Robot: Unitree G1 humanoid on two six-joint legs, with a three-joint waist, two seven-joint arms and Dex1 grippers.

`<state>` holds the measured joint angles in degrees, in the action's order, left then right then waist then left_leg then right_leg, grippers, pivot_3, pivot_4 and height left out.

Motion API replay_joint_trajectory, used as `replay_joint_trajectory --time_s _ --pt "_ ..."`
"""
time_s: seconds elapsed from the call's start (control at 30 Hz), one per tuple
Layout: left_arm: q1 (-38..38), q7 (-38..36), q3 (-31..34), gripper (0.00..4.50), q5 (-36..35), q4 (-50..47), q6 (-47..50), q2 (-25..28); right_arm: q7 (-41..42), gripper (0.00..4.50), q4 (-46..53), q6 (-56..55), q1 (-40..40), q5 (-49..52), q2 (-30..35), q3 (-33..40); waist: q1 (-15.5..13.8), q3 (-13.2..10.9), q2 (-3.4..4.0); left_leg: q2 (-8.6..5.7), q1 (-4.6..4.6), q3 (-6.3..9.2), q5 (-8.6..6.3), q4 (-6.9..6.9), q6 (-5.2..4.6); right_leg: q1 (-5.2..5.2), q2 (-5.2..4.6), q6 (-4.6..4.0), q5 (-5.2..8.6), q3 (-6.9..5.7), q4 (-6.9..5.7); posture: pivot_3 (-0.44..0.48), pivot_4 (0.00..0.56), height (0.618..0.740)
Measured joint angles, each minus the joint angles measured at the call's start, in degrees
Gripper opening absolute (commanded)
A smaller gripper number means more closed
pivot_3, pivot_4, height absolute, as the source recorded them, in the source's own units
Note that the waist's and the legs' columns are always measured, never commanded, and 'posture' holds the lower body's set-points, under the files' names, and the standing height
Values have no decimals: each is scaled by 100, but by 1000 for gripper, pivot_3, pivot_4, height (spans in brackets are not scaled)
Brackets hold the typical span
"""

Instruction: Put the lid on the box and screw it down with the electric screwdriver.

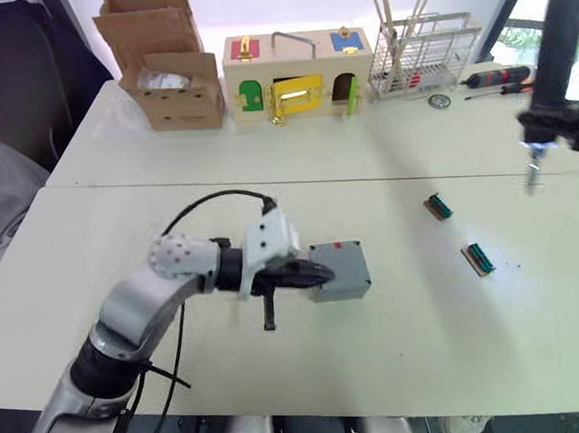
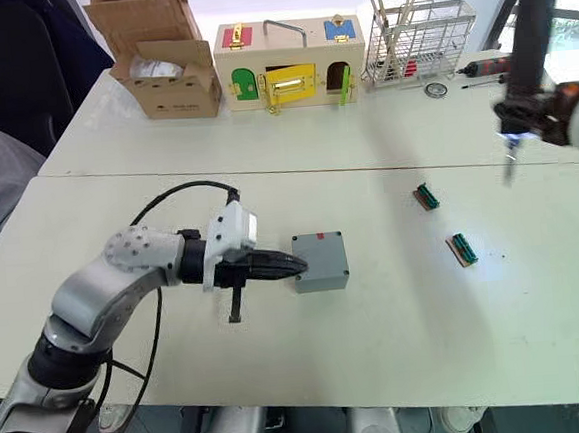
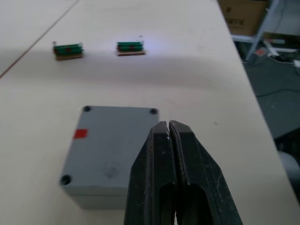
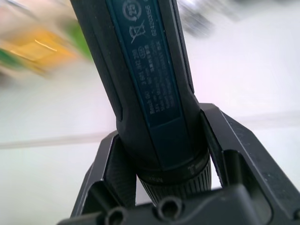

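Note:
The grey box (image 1: 338, 270) sits near the middle of the white table (image 1: 399, 338). The lid (image 3: 112, 140) lies flat on top of it, showing corner screw holes and a red label. My left gripper (image 1: 319, 272) is shut and empty, with its fingertips (image 3: 168, 125) at the box's left edge over the lid. At the far right, well above the table, my right gripper (image 1: 566, 119) is shut on the electric screwdriver (image 1: 563, 44). The screwdriver stands upright with its bit pointing down and its tip lit. Its dark body (image 4: 150, 84) fills the space between the fingers.
Two small green terminal blocks (image 1: 438, 206) (image 1: 478, 259) lie to the right of the box. Along the back stand a cardboard carton (image 1: 162, 66), a wooden box with coloured doors (image 1: 296, 75), a wire rack (image 1: 425, 55) and slim hand screwdrivers (image 1: 494, 78).

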<state>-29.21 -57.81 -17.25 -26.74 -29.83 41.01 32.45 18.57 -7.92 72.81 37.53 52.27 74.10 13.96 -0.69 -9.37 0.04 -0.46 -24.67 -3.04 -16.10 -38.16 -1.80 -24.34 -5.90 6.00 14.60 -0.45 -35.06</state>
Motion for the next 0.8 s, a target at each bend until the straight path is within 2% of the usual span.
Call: replay_joint_trajectory --time_s 0.17,0.23,0.37,0.6,0.73,0.77,0.8 --pt "-38 183 -244 0 -16 -189 9 -276 843 1791 -962 777 -671 -312 76 -492 4 -3 2 3 5 -6 2 -8 -1 0 16 2 -1 1 -18 0 150 731" --pt "-34 216 -297 0 -29 -299 15 -320 1102 1791 -1226 924 -812 -477 69 -689 10 -13 35 3 8 -10 6 -13 -1 0 22 19 -10 9 -22 0 150 731" --pt "118 292 -457 0 -30 -521 81 -298 1509 1791 -1623 862 -737 -837 62 -776 37 -21 61 11 26 -20 17 -14 9 0 38 36 -20 24 -35 0 150 731" --pt "254 397 -481 0 33 -562 91 -111 2202 1791 -2379 431 -424 -1784 -278 -1692 26 -23 61 25 28 -13 36 -25 22 1 66 31 -21 31 -49 0 150 731" --pt "254 441 -532 0 72 -560 88 -105 2479 1791 -2691 68 -268 -2210 -398 -1806 17 -27 50 29 25 -12 33 -53 17 13 68 37 -24 30 -50 0 150 731" --pt "254 461 -554 0 94 -558 88 -104 2522 2808 -2769 -17 -252 -2296 -446 -1802 18 -28 45 34 26 -11 28 -76 10 28 73 39 -25 29 -50 0 150 731" --pt "255 492 -557 0 110 -556 88 -104 2562 3030 -2821 -121 -247 -2390 -502 -1791 21 -28 39 35 26 -10 25 -90 5 36 73 39 -25 29 -48 0 150 731"
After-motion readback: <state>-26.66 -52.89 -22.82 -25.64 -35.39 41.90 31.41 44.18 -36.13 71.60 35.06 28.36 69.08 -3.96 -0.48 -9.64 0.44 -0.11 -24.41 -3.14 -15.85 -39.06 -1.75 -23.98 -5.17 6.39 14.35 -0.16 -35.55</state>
